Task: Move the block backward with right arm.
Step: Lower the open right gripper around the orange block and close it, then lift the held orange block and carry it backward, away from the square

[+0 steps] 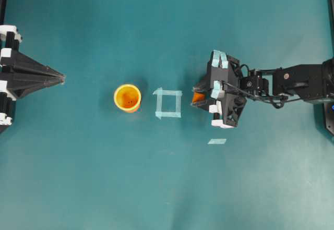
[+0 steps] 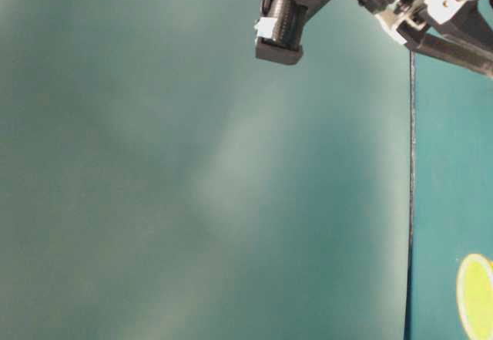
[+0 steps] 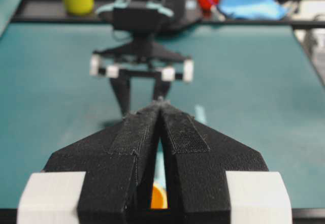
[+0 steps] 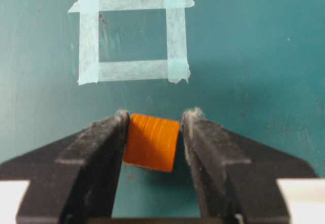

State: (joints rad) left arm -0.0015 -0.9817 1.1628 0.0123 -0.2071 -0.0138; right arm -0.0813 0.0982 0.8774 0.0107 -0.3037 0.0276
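Open mat (image 1: 167,188) all round the block (image 4: 151,141); cup (image 1: 128,98) well apart

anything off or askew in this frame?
Only minor: the block sits slightly tilted between the right gripper fingers, flat faces rather than corners toward the pads. The tape square has ragged, uneven ends. Nothing spilled or damaged.

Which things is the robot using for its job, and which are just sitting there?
For the job:
- orange block, between the fingers
- right gripper, fingers touching the block's sides

Just sitting there:
- yellow-orange cup
- tape square
- small tape strip
- left gripper, shut, far off
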